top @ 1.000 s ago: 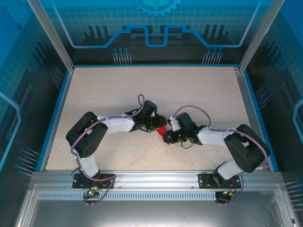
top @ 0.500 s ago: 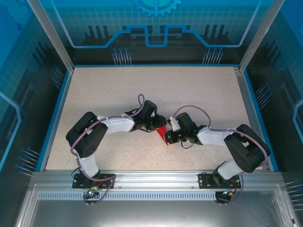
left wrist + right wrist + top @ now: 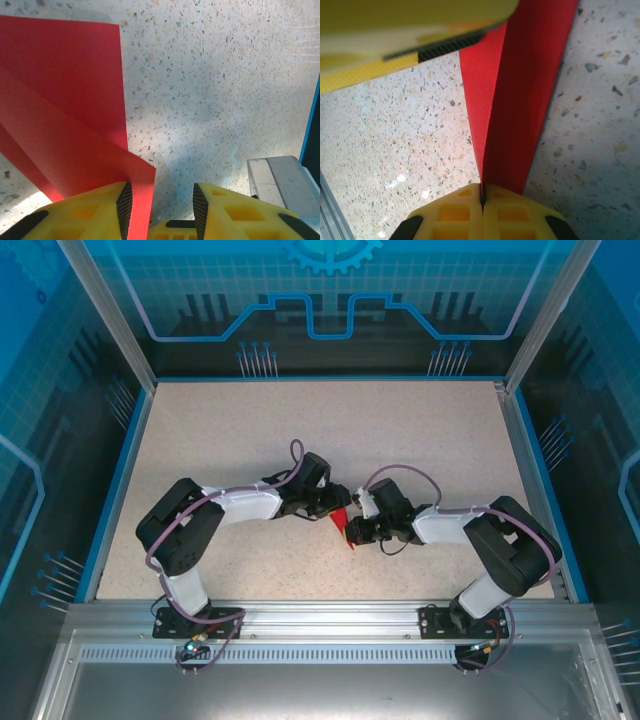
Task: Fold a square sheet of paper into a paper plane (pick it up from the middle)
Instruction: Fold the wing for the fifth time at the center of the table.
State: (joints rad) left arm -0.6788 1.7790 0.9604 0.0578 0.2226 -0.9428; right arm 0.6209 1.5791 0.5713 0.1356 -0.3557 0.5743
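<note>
Hiding most of the red sheet [image 3: 342, 521] in the top view are both gripper heads. Only a sliver shows, just 6 o'clock of centre on the speckled table [image 3: 420, 440], and the fold shape is unreadable there.

Left wrist view: the sheet [image 3: 65, 100] runs off frame at 9 and 6 o'clock. One diagonal crease is visible, and the lower corner lies against one finger's inner pad.

Left gripper [image 3: 330, 506] [image 3: 160, 200], at the sheet's 10 o'clock: fingers apart, table showing through the gap.

Right gripper [image 3: 354, 531] [image 3: 482, 197], at the sheet's 4 o'clock: fingers pressed together on the sheet [image 3: 520, 100]. Two layers fan toward 12 o'clock, cropped at the top.

Blurred yellow finger [image 3: 410, 30] crosses at 11 o'clock.

Grey block [image 3: 280, 180] at 4 o'clock in the left wrist view is cropped; can't identify it.
</note>
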